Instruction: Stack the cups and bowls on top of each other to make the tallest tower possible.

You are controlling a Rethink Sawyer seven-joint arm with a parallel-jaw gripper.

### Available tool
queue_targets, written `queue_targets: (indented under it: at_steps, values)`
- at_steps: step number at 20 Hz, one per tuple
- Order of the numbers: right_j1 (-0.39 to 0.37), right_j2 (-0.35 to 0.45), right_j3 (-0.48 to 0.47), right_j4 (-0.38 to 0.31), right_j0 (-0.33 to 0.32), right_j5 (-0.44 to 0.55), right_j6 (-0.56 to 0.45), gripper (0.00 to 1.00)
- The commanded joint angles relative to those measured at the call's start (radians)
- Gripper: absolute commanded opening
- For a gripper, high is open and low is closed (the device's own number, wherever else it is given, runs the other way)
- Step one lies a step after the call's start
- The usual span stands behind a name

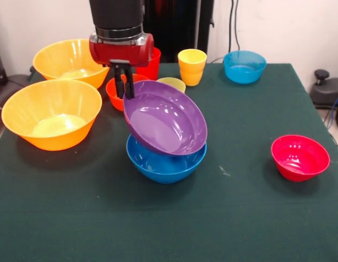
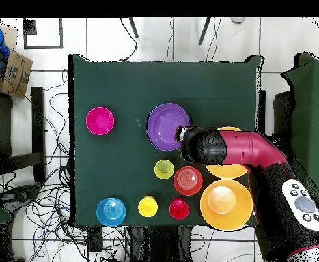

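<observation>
A wide purple bowl (image 1: 166, 117) sits tilted in a blue bowl (image 1: 166, 161) at the table's middle, with its far-left rim raised. My gripper (image 1: 124, 82) comes down from above and is shut on that raised rim. In the overhead view the gripper (image 2: 182, 134) is at the right edge of the purple bowl (image 2: 163, 126), and the blue bowl is hidden beneath it. A small orange-red bowl (image 1: 115, 90) and a pale yellow cup (image 1: 172, 83) stand just behind. A red cup (image 1: 151, 64) is partly hidden by the arm. An orange-yellow cup (image 1: 192, 65) stands at the back.
Two large yellow-orange bowls (image 1: 52, 112) (image 1: 71, 60) stand at the left. A light-blue bowl (image 1: 244, 65) is at the back right. A pink-red bowl (image 1: 300, 157) is alone at the right. The table's edge (image 1: 313, 109) runs close by it.
</observation>
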Motion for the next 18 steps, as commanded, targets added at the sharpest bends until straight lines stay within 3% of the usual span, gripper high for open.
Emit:
queue_targets:
  at_steps: [1,8,18]
  values:
    - [0.041,0.061,0.013,-0.068,0.036,-0.015,-0.112,0.00]
    - [0.055,0.051,-0.045,-0.040,0.055,0.092,-0.124,0.00]
    - [0.078,0.035,-0.083,-0.044,0.071,0.139,-0.129,0.00]
